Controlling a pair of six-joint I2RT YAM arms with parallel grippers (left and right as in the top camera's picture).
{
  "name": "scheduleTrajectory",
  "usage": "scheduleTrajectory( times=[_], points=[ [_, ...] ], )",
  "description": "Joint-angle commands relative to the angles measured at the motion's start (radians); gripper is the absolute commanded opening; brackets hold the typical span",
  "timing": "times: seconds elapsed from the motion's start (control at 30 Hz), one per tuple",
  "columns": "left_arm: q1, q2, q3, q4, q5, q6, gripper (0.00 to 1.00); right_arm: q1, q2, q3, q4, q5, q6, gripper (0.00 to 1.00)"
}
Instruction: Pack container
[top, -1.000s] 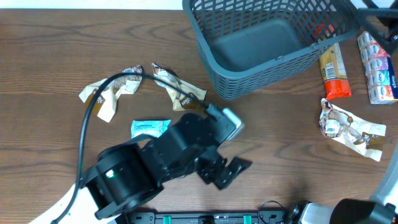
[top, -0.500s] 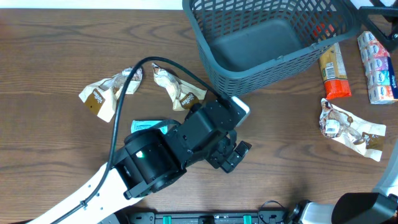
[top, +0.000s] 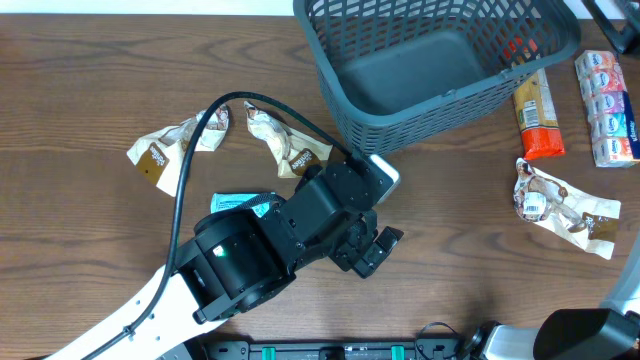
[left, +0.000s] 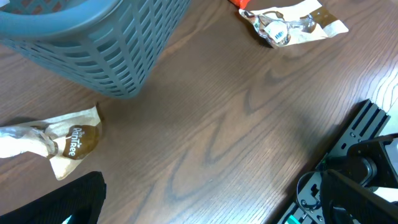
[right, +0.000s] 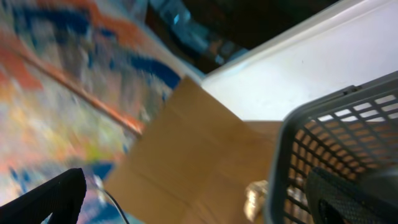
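Note:
The container (top: 345, 100) is a dark grey-blue lattice basket at the top middle of the overhead view, and its floor shows bare. It also shows at the top left of the left wrist view (left: 93, 56) and on the right of the blurred right wrist view (right: 292, 155). My left gripper (top: 375, 250) is open and empty, well above the wood in front of the basket's near corner, its fingers wide apart in the left wrist view (left: 205, 208). My right gripper (right: 199, 199) is open and empty high above the table, off to the right of the basket. A brown-and-white snack packet (top: 287, 146) lies left of the basket.
Another brown-and-white packet (top: 160, 152) lies far left. A teal packet (top: 238, 205) is half under my left arm. Right of the basket lie a tan-and-orange packet (top: 536, 115), a blue-and-white multipack (top: 606, 108) and a crumpled packet (top: 560, 205), which also shows in the left wrist view (left: 289, 22).
My left arm has swung up and to the right, toward the basket's near corner, then almost stopped. The right arm at the top right has drawn back toward the frame edge.

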Motion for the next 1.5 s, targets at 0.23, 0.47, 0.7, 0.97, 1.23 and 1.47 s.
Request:
scheduleTrajectory(
  times=[0.23, 0.47, 0.7, 0.97, 1.23, 1.47],
  points=[
    [0.003, -0.014, 0.017, -0.01, -0.016, 0.021, 0.99, 0.014, -0.008, -0.016, 0.002, -0.1, -0.523, 0.99],
    [0.003, -0.014, 0.017, -0.021, -0.016, 0.021, 0.99, 0.013, -0.006, -0.019, 0.008, -0.1, -0.879, 0.99],
    [0.003, -0.014, 0.017, -0.022, -0.016, 0.02, 0.99, -0.053, 0.052, -0.019, -0.06, 0.003, -1.132, 0.99],
    [0.004, -0.013, 0.017, -0.011, -0.021, 0.018, 0.99, -0.065, 0.126, -0.019, -0.272, 0.035, -1.24, 0.99],
    [0.005, -0.006, 0.017, -0.002, -0.149, 0.018, 0.99, -0.053, 0.126, 0.039, -0.28, 0.096, -1.247, 0.99],
    [0.005, -0.006, 0.017, 0.058, -0.226, 0.017, 0.99, -0.007, 0.123, 0.187, -0.207, 0.093, -1.054, 0.99]
  ],
)
